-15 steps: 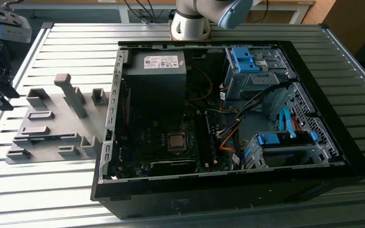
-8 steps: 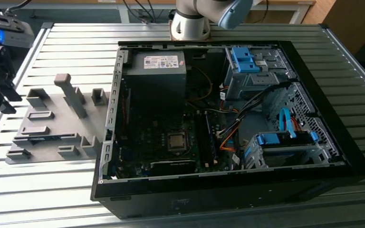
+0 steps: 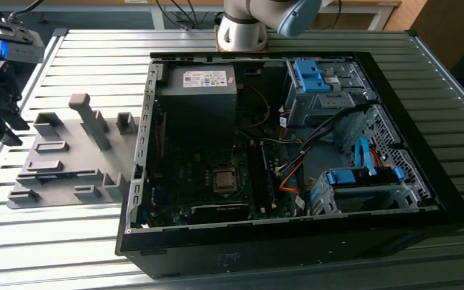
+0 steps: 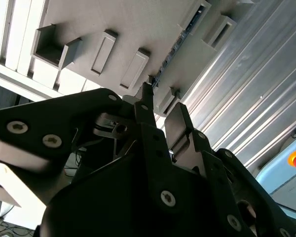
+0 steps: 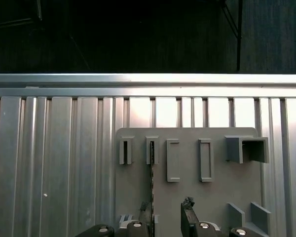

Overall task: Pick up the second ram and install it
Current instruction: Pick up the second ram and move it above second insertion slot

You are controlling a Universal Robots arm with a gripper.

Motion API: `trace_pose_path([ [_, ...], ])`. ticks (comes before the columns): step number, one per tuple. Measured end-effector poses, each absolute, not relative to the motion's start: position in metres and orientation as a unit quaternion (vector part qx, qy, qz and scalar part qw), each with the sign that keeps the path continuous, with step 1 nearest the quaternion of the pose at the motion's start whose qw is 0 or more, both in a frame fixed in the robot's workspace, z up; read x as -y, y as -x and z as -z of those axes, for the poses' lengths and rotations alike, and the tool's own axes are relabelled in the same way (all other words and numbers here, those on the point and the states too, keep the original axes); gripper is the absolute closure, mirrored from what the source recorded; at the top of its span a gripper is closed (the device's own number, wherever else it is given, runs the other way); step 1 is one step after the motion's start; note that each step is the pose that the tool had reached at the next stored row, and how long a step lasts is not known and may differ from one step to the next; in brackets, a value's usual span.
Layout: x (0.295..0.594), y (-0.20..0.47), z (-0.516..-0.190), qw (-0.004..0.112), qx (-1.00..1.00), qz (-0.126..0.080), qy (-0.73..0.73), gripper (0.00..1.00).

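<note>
The second ram [image 5: 151,170] stands on edge in a slot of the grey fixture plate [image 5: 217,192], showing as a thin dark line. In the second wrist view the ram [image 4: 180,42] runs away from the fingertips across the plate. My gripper [image 5: 166,210] is open above the plate with nothing held. The stick lines up just inside one fingertip [image 5: 145,210], and the other fingertip [image 5: 187,205] stands well clear of it. In the exterior view the gripper [image 3: 2,130] hangs at the left edge of the table, beside the plate where the ram [image 3: 70,176] shows a dark strip.
An open black computer case [image 3: 425,199] lies at the centre of the ribbed metal table [image 3: 55,254], its motherboard [image 3: 225,180] exposed. Blue drive cages [image 3: 361,181] and cables fill its right side. Upright grey blocks [image 3: 87,115] rise from the fixture plate.
</note>
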State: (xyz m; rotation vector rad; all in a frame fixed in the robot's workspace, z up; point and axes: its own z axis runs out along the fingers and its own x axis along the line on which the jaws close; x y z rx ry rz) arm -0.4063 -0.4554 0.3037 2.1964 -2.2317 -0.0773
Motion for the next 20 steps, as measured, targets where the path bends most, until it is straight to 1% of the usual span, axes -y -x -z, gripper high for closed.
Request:
trace_pose_path([
  [3,0.4554,0.4063,-0.3036,0.004,0.712,0.025,-0.701,0.63],
  [4,0.4555,0.4064,-0.3033,0.003,0.712,0.027,-0.701,0.63],
  [6,0.4560,0.4063,-0.3025,-0.005,0.712,0.035,-0.701,0.63],
  [8,0.4562,0.4063,-0.3005,-0.008,0.712,0.037,-0.701,0.63],
  [20,0.4563,0.4063,-0.2981,-0.008,0.712,0.037,-0.701,0.63],
])
